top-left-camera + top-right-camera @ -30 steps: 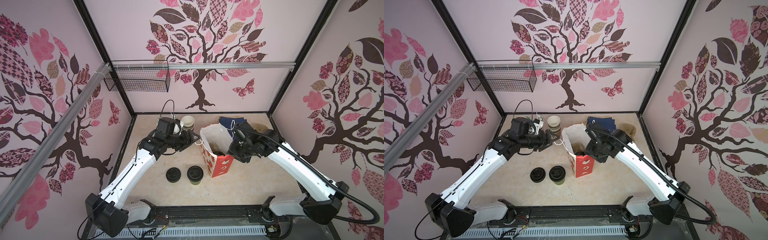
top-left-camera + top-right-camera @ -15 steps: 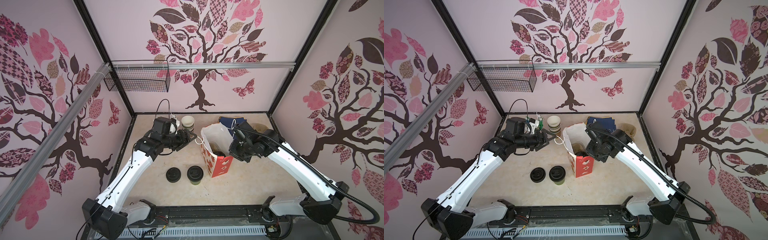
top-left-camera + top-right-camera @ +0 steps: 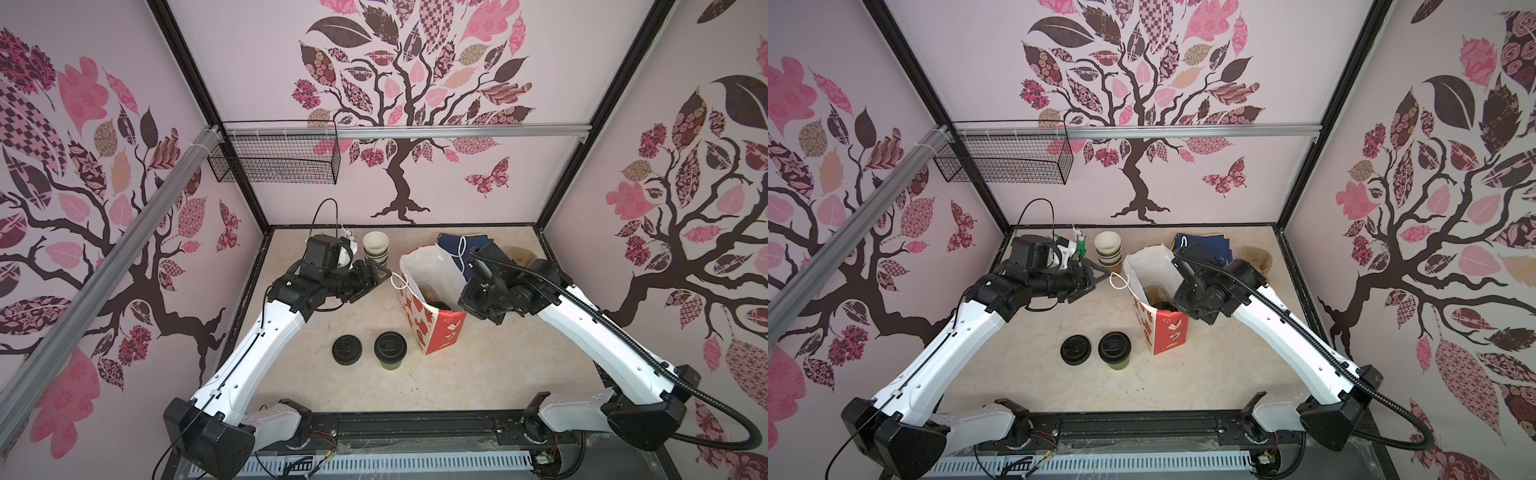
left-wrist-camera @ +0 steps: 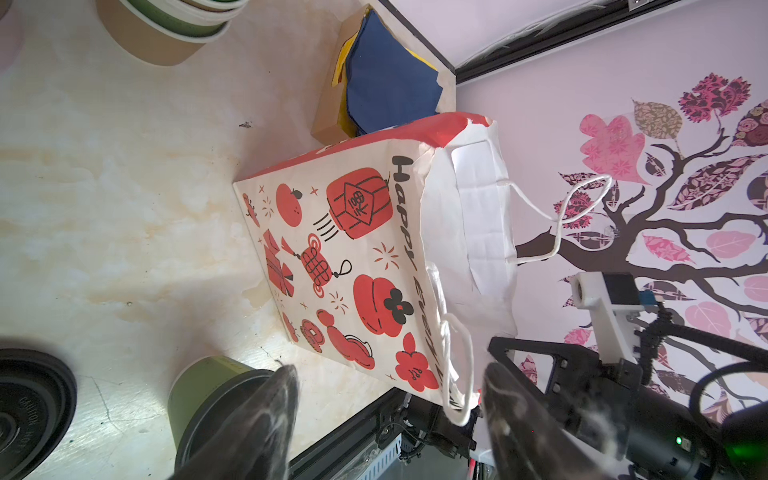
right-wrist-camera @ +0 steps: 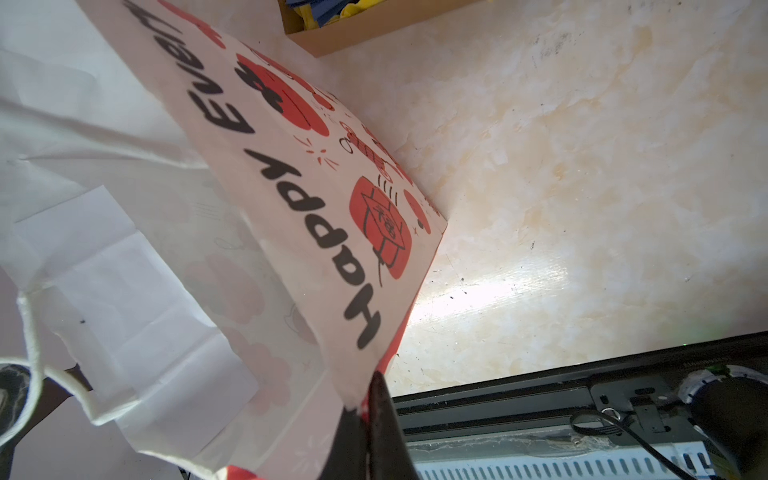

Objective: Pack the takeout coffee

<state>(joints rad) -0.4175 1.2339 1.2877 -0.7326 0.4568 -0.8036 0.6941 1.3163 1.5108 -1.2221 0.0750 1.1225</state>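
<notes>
The right end effector point(image 5: 365, 409) pinches the paper bag point(image 3: 434, 332) by its rim, while the left end effector point(image 4: 388, 374), reaching level, hangs spread beside that bag.

One lidded green cup point(image 3: 390, 350) in clear view; one stack of black lids point(image 3: 347, 350); one paper bag point(image 3: 441, 332).

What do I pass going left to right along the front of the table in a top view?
Along that row: black lid stack → lidded green cup → red-and-white paper bag.
</notes>
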